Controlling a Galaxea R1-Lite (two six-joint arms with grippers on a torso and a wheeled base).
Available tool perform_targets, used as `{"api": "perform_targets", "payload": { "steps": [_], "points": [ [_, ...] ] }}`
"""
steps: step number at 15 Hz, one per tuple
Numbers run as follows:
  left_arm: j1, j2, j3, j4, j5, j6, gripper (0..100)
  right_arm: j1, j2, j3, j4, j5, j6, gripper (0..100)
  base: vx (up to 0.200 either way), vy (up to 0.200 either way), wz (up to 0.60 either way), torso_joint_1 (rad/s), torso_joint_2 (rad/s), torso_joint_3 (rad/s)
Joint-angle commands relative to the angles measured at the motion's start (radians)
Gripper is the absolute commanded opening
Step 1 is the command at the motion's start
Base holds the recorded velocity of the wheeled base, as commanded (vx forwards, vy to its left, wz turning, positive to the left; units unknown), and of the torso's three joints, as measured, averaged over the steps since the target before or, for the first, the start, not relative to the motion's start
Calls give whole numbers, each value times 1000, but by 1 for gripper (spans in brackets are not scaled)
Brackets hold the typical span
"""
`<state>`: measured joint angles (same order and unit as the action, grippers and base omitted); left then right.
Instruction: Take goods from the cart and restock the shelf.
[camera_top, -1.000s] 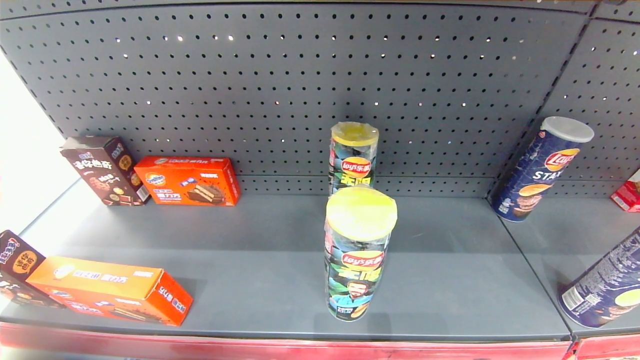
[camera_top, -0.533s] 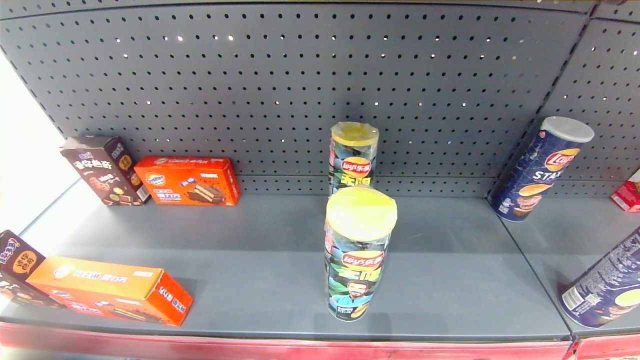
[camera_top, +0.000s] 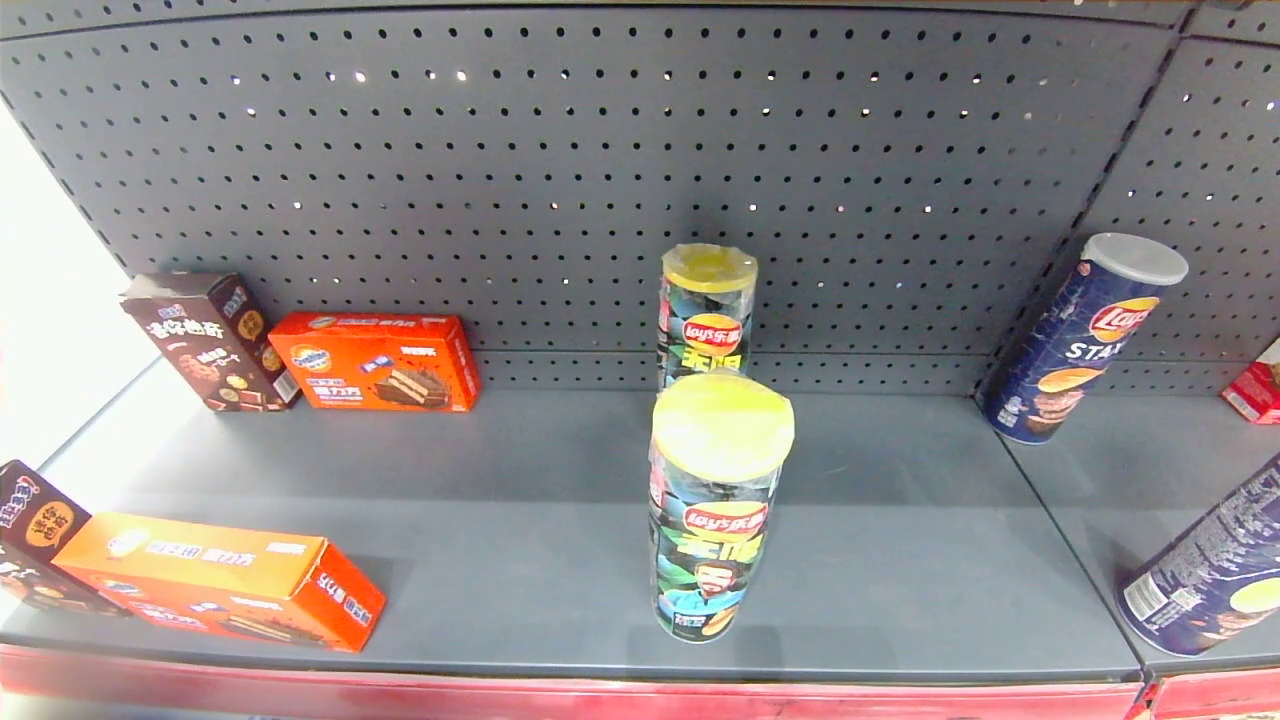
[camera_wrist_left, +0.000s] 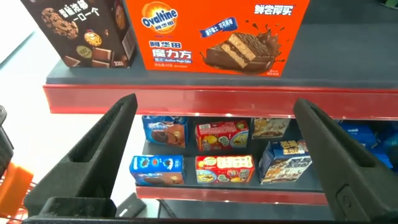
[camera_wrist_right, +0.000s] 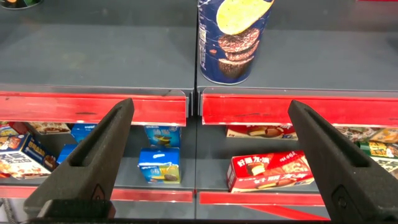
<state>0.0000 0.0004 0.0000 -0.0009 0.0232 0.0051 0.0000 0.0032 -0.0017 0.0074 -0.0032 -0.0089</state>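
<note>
Both pincers are hanging spread apart and empty, the left gripper (camera_wrist_left: 214, 102) facing the orange box (camera_wrist_left: 214, 37) and the right gripper (camera_wrist_right: 210, 104) facing a dark blue can (camera_wrist_right: 231, 40). In the middle of the head view, two yellow-lidded chip cans (camera_top: 712, 510) are standing upright on the shelf (camera_top: 500, 520), one behind the other. I'm judging such a can light, stiff yet crushable, glossy and slippery, so gripping around mid-body seems safest. Lids are sitting on, boxes are staying closed, and contents are hidden.
</note>
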Motion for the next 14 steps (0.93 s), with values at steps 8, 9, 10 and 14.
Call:
{"api": "perform_targets", "payload": {
  "steps": [8,9,10,14],
  "points": [
    [0,0,0,-1,-3,3,100,0,1,0,0,5,-2,100,0,0,0,0,0,0],
    [0,0,0,-1,-3,3,100,0,1,0,-1,5,1,100,0,0,0,0,0,0],
    [0,0,0,-1,-2,-2,100,0,1,0,0,5,0,100,0,0,0,0,0,0],
    [0,0,0,-1,1,-5,100,0,1,0,0,5,-2,100,0,0,-300,1,2,1]
  ]
}}
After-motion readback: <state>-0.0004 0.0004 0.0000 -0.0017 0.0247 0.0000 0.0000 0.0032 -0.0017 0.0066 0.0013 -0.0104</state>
